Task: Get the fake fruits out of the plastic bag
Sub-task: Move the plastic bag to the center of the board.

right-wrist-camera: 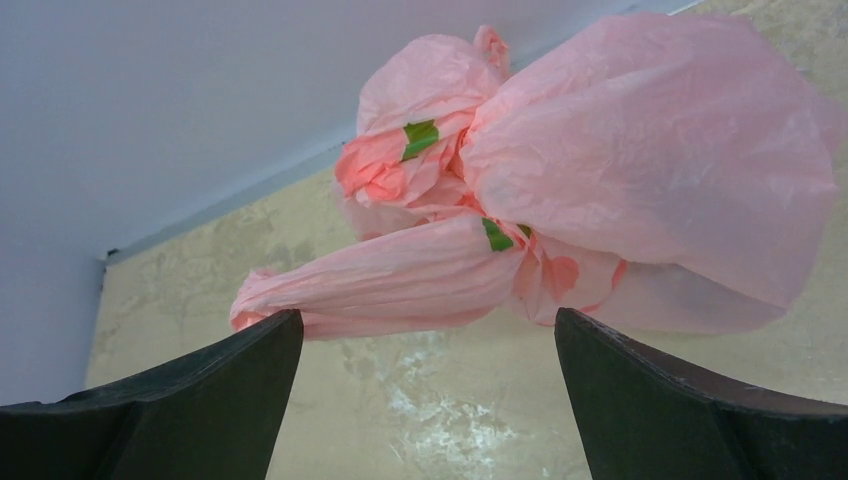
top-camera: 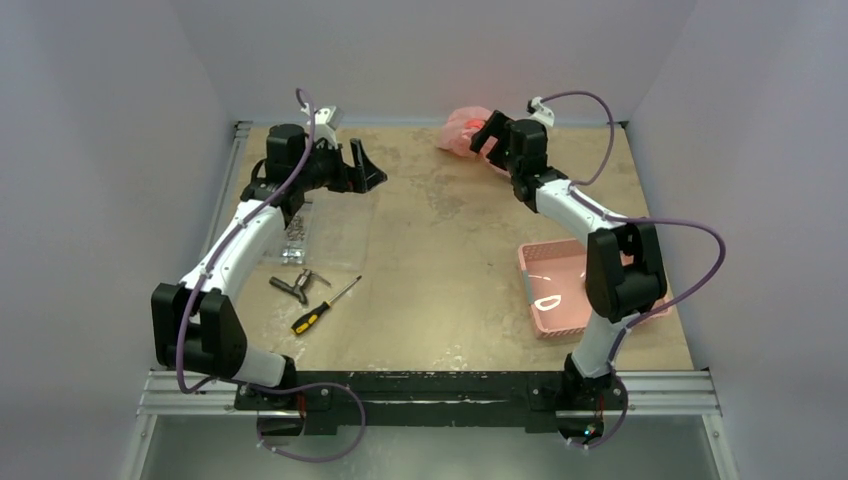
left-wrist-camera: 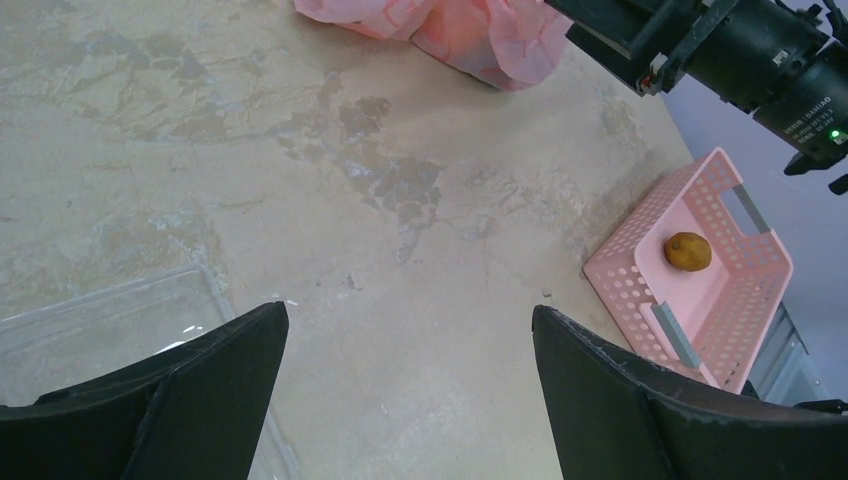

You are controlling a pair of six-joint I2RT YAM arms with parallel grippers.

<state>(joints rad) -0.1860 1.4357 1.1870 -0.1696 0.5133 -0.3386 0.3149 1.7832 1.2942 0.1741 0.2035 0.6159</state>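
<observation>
The pink plastic bag lies crumpled at the far edge of the table, against the back wall. It also shows in the left wrist view and fills the right wrist view, with a twisted handle stretched to the left. Reddish shapes and green patches show through it; the fruits inside are otherwise hidden. My right gripper is open and empty, just short of the bag. My left gripper is open and empty over bare table. One yellowish-brown fruit lies in the pink basket.
The pink basket stands at the right, beside my right arm. A clear plastic box, pliers and a yellow-handled screwdriver lie at the left. A clear tray lies under my left gripper.
</observation>
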